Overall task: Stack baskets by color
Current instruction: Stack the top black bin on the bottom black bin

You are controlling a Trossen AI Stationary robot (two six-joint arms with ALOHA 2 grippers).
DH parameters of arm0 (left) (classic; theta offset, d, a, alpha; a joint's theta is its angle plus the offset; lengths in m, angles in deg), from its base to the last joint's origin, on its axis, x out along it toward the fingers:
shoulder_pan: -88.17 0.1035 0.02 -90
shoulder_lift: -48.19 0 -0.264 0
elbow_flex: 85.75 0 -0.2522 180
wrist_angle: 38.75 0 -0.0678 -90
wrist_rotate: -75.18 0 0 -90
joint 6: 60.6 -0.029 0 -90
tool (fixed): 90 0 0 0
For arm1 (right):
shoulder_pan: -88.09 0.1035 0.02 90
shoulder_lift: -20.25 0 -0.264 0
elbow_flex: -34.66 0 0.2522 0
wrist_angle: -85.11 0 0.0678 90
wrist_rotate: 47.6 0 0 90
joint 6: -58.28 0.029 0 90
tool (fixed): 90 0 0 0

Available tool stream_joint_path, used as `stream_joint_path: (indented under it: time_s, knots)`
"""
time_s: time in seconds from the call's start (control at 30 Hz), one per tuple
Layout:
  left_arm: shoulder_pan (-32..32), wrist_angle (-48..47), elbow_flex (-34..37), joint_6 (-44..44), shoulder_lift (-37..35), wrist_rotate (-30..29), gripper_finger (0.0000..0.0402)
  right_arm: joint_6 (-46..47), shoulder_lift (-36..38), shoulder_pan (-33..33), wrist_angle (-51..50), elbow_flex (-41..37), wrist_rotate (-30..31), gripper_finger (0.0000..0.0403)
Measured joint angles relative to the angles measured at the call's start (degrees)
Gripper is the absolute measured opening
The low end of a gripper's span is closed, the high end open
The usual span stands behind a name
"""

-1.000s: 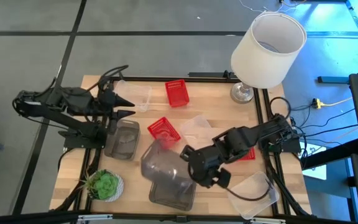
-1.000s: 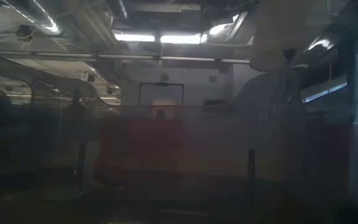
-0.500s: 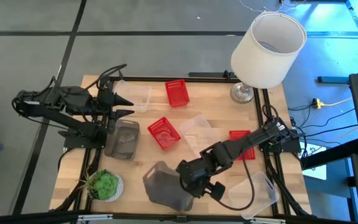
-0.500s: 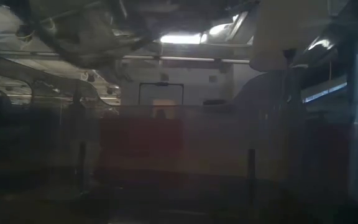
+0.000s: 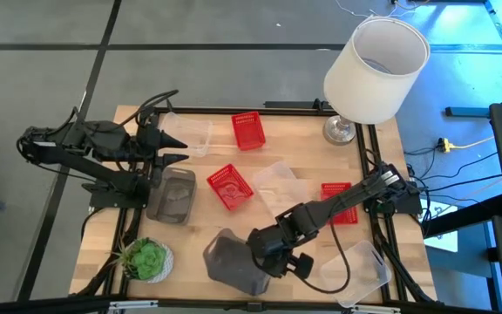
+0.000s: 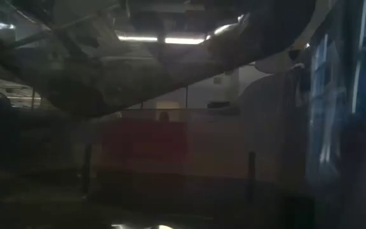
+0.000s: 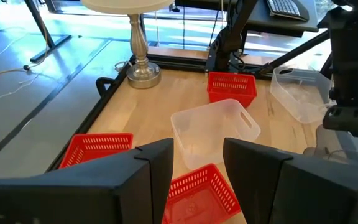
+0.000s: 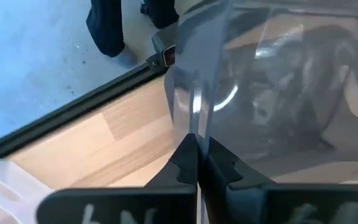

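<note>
The right gripper [image 5: 264, 253], clamped on the rim of a grey basket [image 5: 231, 264], is setting it down near the table's front edge, away from the other grey basket [image 5: 172, 194]. The left gripper [image 5: 177, 150] is waiting open.

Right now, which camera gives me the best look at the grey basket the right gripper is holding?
The high view: the whole grey basket shows, near the table's front edge, pinched by the right gripper. The right wrist view shows only its wall at the fingertips; the low view a dim blur; the left wrist view misses it.

The right pincer [image 5: 266, 262] has carried the dark grey plastic basket [image 5: 231, 262] toward the table's [image 5: 277, 144] near edge, uncovering the red basket [image 5: 230, 186].
</note>
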Motion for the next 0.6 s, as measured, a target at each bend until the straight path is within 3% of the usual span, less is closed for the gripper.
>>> stream_joint_path:
  time_s: [0.23, 0.6]
  knots:
    - [0.0, 0.0, 0.0, 0.0, 0.0, 0.0, 0.0133, -2.4, 0.0, -1.4, -2.3, -0.2, 1.0, 0.0000]
    - [0.0, 0.0, 0.0, 0.0, 0.0, 0.0, 0.0133, -4.4, 0.0, -3.6, -5.7, -0.2, 8.1, 0.0000]
